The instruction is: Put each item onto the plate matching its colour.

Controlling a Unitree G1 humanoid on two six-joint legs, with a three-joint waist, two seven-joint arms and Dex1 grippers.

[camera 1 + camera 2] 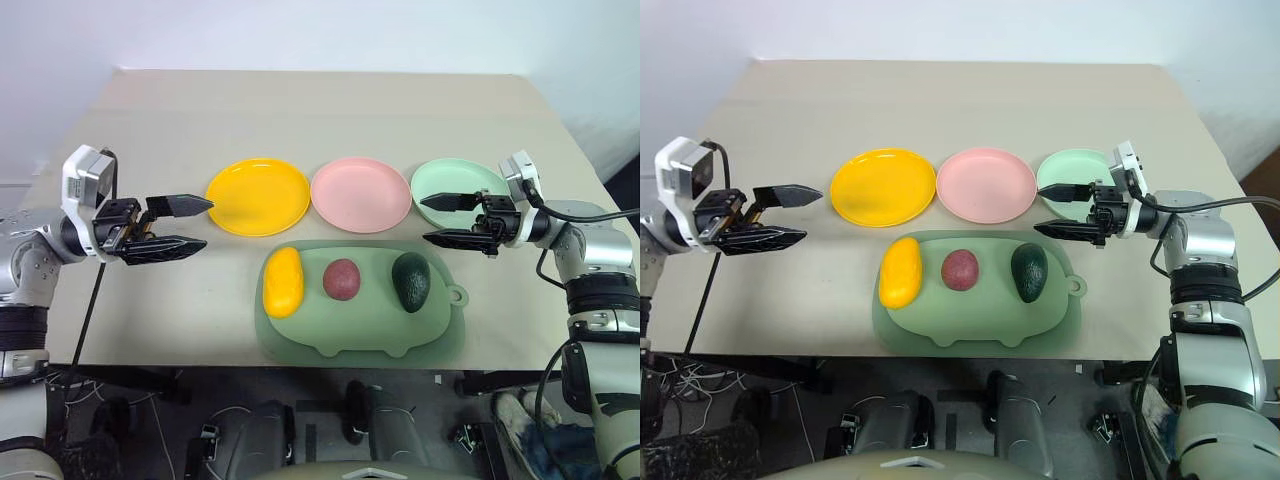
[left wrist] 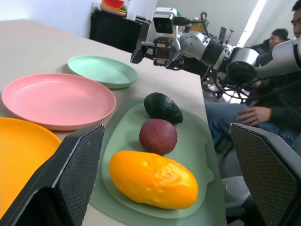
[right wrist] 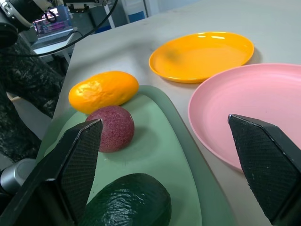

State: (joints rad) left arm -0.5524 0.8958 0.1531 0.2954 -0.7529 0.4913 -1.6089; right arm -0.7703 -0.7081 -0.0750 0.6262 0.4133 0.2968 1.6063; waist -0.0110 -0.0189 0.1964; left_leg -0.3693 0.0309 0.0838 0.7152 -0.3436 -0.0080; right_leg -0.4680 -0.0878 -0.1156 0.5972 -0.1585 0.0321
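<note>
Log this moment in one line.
stage: start | left hand: open, empty | right hand: open, empty | three toy fruits on green pig-shaped mat | plates empty

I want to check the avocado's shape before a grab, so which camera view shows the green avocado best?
The left wrist view: the avocado lies whole and unblocked on the green mat, behind the red fruit. The two eye views show it whole from above, but small. The right wrist view cuts it off at the picture's edge.
</note>
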